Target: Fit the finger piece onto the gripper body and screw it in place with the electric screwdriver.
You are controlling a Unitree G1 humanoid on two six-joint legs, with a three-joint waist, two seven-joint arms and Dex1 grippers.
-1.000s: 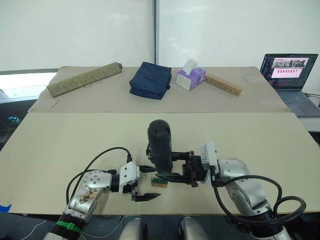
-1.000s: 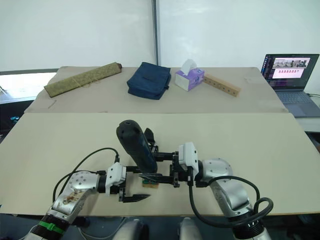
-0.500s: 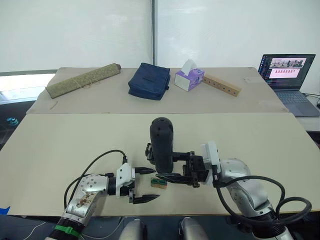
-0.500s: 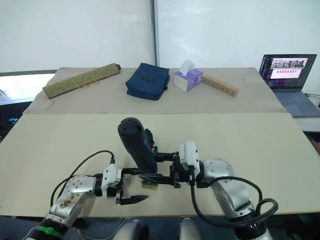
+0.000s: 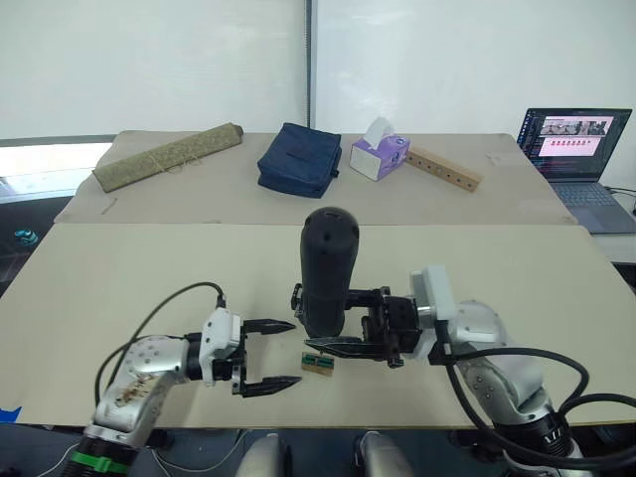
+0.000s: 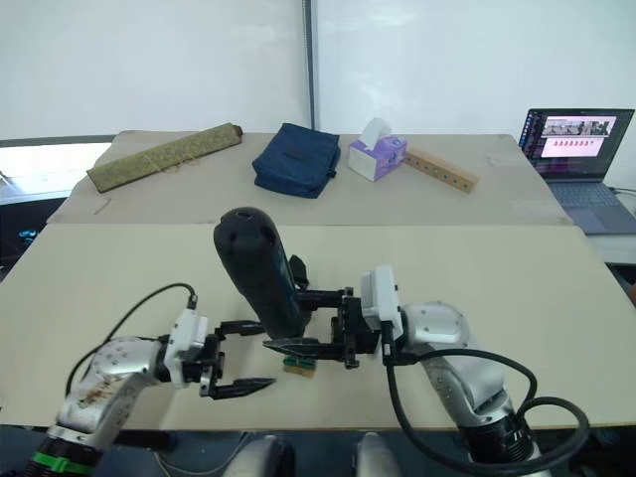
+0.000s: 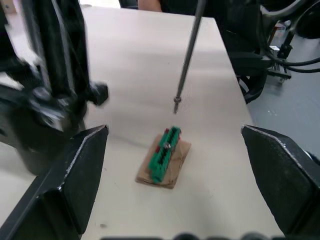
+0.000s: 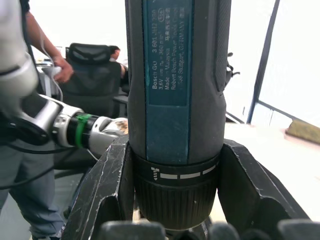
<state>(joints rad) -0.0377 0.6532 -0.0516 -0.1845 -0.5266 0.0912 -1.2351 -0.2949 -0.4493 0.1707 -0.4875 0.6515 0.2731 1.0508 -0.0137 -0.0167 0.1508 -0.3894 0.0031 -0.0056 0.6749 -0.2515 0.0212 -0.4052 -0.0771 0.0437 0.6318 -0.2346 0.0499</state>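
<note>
One electric screwdriver (image 5: 328, 268), roughly upright, bit downward

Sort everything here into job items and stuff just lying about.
Job: thick black matte electric screwdriver in the right gripper; small black chunky gripper body; green-and-tan block by the bit.
Lying about: rolled olive mat; navy fabric pouch; purple tissue box; holed wooden strip; laptop.

You have one electric screwdriver (image 5: 327, 268), one green-and-tan block (image 5: 318, 364), two grippers (image 5: 280, 355) (image 5: 333, 320), one laptop (image 5: 576, 141), one tissue box (image 5: 379, 156).
</note>
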